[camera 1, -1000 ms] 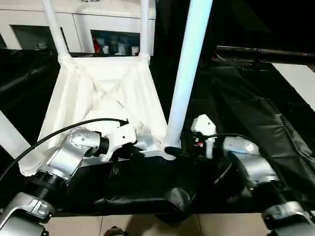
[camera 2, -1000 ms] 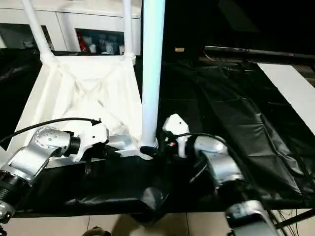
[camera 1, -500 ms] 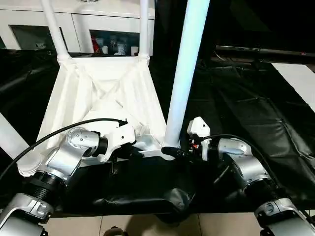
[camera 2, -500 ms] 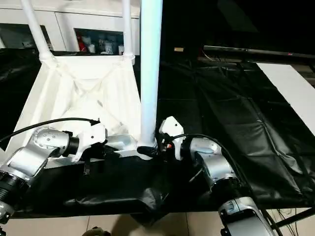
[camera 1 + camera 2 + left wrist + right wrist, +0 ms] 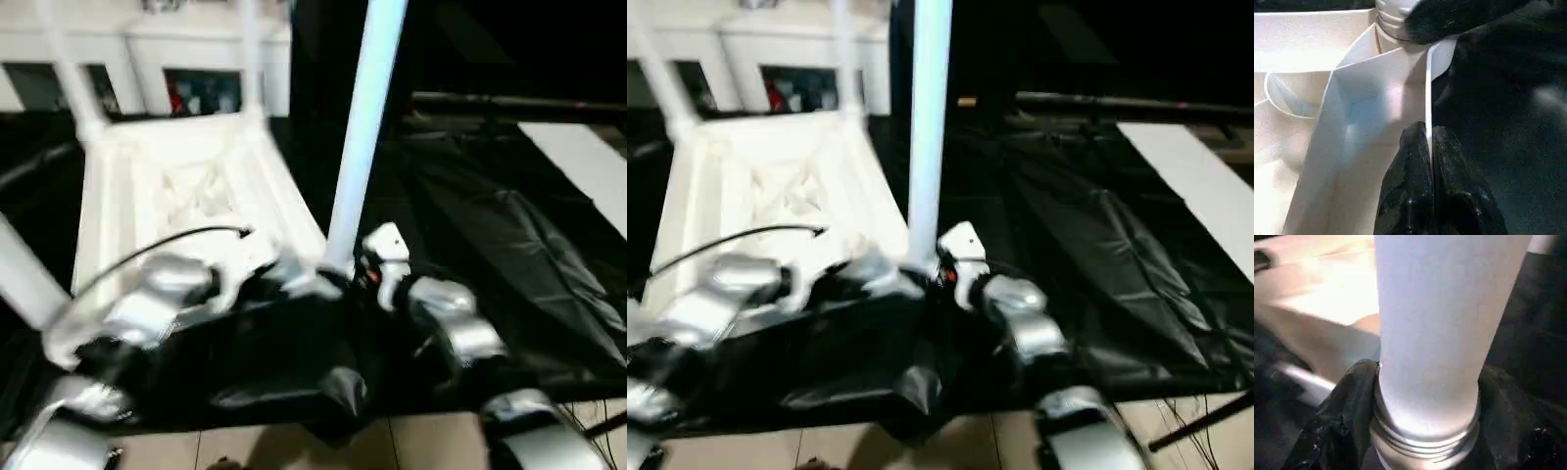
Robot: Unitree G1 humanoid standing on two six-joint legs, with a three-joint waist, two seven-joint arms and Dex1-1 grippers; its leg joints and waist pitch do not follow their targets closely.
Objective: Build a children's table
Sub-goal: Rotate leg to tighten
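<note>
- Tabletop point(image 5: 186, 186) is lying upside down, ribbed side up, left of centre in the head views, on a black sheet point(image 5: 509, 225).
- Near leg point(image 5: 358, 137) is standing upright at the tabletop's near right corner, centre frame; two more legs point(image 5: 250, 54) are rising at the far corners, upper left.
- Left gripper point(image 5: 1428, 134) is pinching the tabletop's thin edge wall, fingers point(image 5: 1415, 161) nearly closed, one each side.
- Right gripper point(image 5: 1425, 396) is wrapping both black fingers point(image 5: 1359, 391) around the near leg's base, just above its ribbed collar.
- Right arm point(image 5: 441, 313) is sitting lower centre-right.
- White cabinet point(image 5: 186, 59) is showing along the top left.
</note>
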